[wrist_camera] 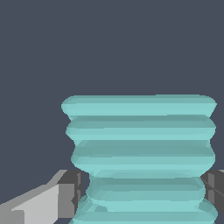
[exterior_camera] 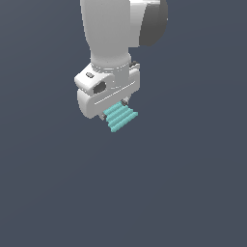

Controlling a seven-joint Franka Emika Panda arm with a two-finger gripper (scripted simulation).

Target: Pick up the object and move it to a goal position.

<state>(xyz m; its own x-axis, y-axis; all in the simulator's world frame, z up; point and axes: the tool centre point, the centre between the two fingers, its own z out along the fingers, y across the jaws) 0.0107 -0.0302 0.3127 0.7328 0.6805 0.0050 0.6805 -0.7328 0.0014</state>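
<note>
Reading my feeds, item one: white end effector (exterior_camera: 115, 112), fingers (wrist_camera: 70, 194) pressed against both sides of the teal ridged object (exterior_camera: 121, 118), pinching it. Item two: the object (wrist_camera: 142, 153), flat, parallel rounded ridges, projecting toward five o'clock from under the end effector in the exterior view. Surroundings: plain dark blue-grey.

Behind everything in the exterior view there's just one flat, featureless dark slate-blue backdrop (exterior_camera: 193, 193), running edge to edge with no seam, line or shadow marking it. Over on the wrist view, that same plain dark slate-blue backdrop (wrist_camera: 109, 43) fills the open part of the picture, evenly toned. Whether it's a floor or simply empty background, the pictures don't say.
</note>
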